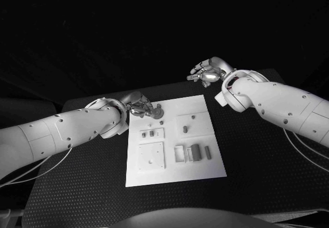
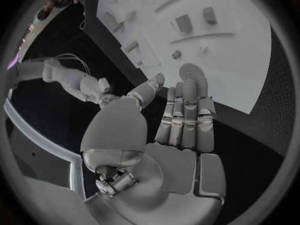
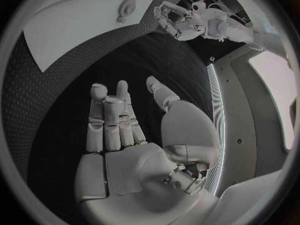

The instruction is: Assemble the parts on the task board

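The white task board (image 1: 206, 166) lies in the middle of the black table. A round grey part (image 1: 157, 113) sits at the board's far left corner; the left wrist view shows this round part (image 2: 190, 71) just past my fingertips. My left hand (image 1: 139, 106) hovers at that corner with its fingers stretched out and nothing in its palm (image 2: 178, 120). Small grey parts (image 1: 152, 134) and a peg-like part (image 1: 185, 128) stand mid-board, and longer blocks (image 1: 196, 152) lie nearer me. My right hand (image 1: 208, 71) is raised beyond the board's far right corner, holding nothing (image 3: 115, 122).
A square raised plate (image 1: 151, 156) occupies the board's near left part. A thin frame piece (image 1: 179, 154) lies beside the blocks. Black mat (image 1: 260, 161) spreads to the right of the board. Cables hang under both arms.
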Robot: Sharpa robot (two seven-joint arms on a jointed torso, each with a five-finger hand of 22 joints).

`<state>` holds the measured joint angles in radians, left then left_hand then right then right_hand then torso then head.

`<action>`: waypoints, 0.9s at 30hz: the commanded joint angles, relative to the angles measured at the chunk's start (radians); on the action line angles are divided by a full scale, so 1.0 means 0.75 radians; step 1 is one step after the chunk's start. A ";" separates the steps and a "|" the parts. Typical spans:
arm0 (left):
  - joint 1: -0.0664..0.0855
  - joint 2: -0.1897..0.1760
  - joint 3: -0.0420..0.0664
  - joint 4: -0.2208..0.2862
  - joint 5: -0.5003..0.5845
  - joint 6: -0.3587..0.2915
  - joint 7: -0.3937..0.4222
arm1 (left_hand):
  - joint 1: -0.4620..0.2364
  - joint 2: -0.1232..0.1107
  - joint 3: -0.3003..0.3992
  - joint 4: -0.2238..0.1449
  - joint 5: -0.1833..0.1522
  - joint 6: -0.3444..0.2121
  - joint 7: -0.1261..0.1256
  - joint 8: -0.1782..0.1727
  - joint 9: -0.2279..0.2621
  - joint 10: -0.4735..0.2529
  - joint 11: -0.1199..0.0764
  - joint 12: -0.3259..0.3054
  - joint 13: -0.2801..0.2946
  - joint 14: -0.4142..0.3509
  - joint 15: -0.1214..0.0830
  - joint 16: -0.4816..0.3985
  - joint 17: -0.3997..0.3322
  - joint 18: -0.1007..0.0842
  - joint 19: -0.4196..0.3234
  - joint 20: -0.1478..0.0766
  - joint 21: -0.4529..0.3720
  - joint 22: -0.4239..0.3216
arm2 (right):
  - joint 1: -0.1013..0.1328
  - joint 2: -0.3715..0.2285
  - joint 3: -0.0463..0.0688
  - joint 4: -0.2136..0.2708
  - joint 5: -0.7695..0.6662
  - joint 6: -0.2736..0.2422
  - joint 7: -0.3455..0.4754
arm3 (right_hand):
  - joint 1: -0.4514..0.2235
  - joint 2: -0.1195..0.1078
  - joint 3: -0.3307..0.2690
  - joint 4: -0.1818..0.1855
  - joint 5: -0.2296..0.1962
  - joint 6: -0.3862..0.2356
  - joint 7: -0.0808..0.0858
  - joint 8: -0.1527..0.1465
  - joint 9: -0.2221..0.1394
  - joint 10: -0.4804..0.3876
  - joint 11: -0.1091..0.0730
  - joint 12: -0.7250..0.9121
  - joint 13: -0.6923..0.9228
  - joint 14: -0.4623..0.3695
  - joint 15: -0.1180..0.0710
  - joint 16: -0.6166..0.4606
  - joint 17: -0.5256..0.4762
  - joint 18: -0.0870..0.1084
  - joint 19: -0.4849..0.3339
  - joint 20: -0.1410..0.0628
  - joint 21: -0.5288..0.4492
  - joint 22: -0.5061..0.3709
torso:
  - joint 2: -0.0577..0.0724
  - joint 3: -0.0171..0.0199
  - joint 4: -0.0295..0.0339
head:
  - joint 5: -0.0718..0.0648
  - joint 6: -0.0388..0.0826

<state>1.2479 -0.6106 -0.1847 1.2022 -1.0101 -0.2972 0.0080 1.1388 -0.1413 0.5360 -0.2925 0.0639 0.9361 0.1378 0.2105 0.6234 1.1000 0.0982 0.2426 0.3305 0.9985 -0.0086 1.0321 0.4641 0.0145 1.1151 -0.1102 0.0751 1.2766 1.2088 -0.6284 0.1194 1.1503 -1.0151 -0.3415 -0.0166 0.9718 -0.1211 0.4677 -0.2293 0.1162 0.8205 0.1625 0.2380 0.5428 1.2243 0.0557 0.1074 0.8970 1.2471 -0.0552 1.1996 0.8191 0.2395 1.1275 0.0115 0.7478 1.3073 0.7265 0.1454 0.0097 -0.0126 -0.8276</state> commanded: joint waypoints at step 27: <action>-0.037 0.115 -0.069 -0.064 -0.641 -0.222 0.130 | 0.112 -0.069 0.008 0.002 0.023 0.076 0.001 0.018 -0.076 0.081 -0.009 -0.117 -0.075 0.091 -0.014 0.117 0.037 0.045 0.117 -0.010 0.076 0.074 | -0.006 0.013 0.001 -0.004 0.000 0.026 0.013 | -0.008 0.004 0.002 0.008 0.003 0.001 0.008 -0.005 0.002 0.008 0.000 -0.005 0.000 -0.009 -0.001 -0.002 -0.002 0.030 0.001 -0.008 -0.007 0.026 | 0.002 0.0028 -0.0041 | -0.006 0.001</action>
<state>1.2230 -0.5307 -0.2370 1.1613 -1.4671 -0.4676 0.0971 1.2238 -0.2026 0.5373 -0.2911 0.0773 0.9845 0.1390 0.2198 0.5671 1.1556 0.0916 0.1581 0.2758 1.0612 -0.0180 1.1146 0.4909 0.0314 1.1976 -0.1178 0.1259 1.3079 1.2051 -0.6195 0.1194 1.1479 -1.0150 -0.3340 -0.0153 0.9718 -0.1211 0.4677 -0.2293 0.1162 0.8207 0.1589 0.2380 0.5433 1.2239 0.0553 0.1074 0.8970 1.2451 -0.0573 1.1996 0.8191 0.2394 1.1287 0.0133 0.7478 1.3073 0.7273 0.1460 0.0081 -0.0167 -0.8266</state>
